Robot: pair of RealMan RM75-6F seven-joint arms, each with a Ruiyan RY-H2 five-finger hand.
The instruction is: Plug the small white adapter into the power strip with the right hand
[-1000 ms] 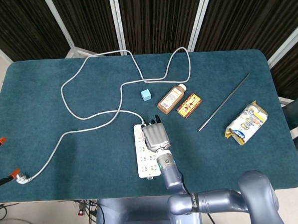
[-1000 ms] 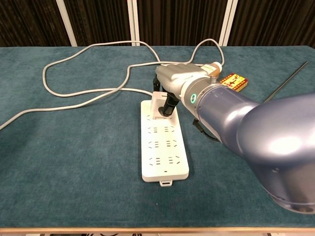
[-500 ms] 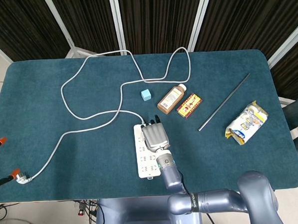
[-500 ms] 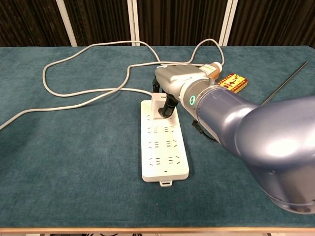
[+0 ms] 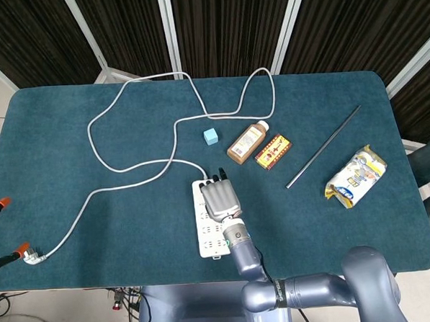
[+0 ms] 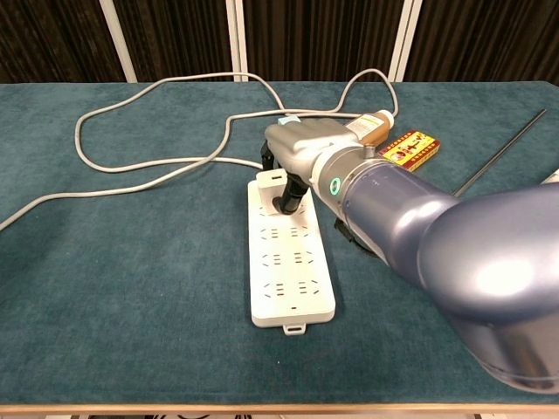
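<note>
Where the small white adapter (image 6: 272, 175) sits, most of it visible, at the far end of the power strip (image 6: 289, 262), partly hidden under the right hand (image 6: 293, 150). Dark fingers (image 6: 289, 195) curled down around it and touching the strip's top face; firm grip or mere touch, cannot tell. Strip flat on the teal table (image 5: 116, 202), lengthwise toward the robot, its grey cable (image 5: 126, 122) looping away to the far edge and back to a plug (image 5: 32, 255) at the left edge. Beyond the hand, a small blue cube (image 5: 211, 136), a brown bottle (image 5: 248, 142) lying on its side, a red-and-yellow box (image 5: 273, 151) just beside it. Further right, a thin dark rod (image 5: 323, 147) and a snack packet (image 5: 355, 177). Left hand in sight only at the left edge of the head view.
</note>
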